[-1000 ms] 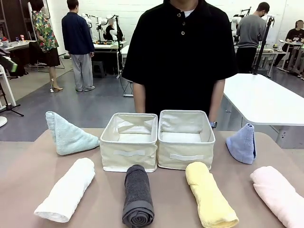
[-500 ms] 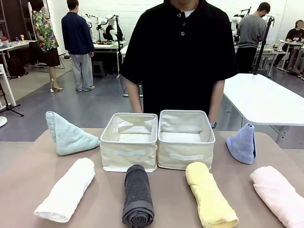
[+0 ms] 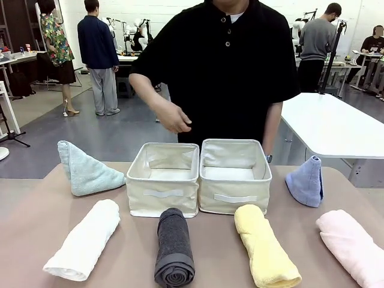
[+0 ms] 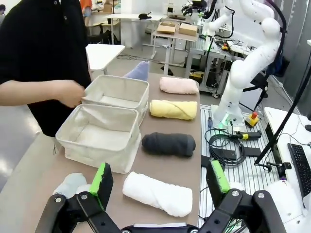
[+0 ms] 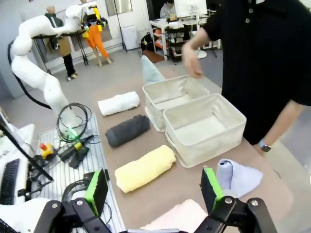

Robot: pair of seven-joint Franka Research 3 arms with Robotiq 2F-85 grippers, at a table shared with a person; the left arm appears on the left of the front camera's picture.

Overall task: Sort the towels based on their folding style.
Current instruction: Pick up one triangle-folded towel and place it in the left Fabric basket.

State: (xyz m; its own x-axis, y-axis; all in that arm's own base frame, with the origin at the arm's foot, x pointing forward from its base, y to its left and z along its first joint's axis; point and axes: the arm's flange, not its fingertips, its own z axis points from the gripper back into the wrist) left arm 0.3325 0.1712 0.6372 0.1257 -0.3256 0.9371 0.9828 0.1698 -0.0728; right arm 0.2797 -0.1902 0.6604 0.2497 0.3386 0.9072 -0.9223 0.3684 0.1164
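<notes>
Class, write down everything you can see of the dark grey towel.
The dark grey towel is terry cloth rolled into a tight cylinder, spiral end facing the robot's side. It lies on the brown table between the white roll and the yellow roll, apart from both. Its far end reaches the left cream bin; nothing else touches it.

Four terry towels rolled into cylinders lie in the near row: white cylinder (image 3: 84, 240) at 8 o'clock, dark grey cylinder (image 3: 174, 246) at 7, yellow cylinder (image 3: 266, 246) at 5, pink cylinder (image 3: 351, 243) at 4. Cone-folded terry towels sit farther back: pale mint-blue cone (image 3: 87, 171) at 10, periwinkle cone (image 3: 306, 180) at 2, tip up.
</notes>
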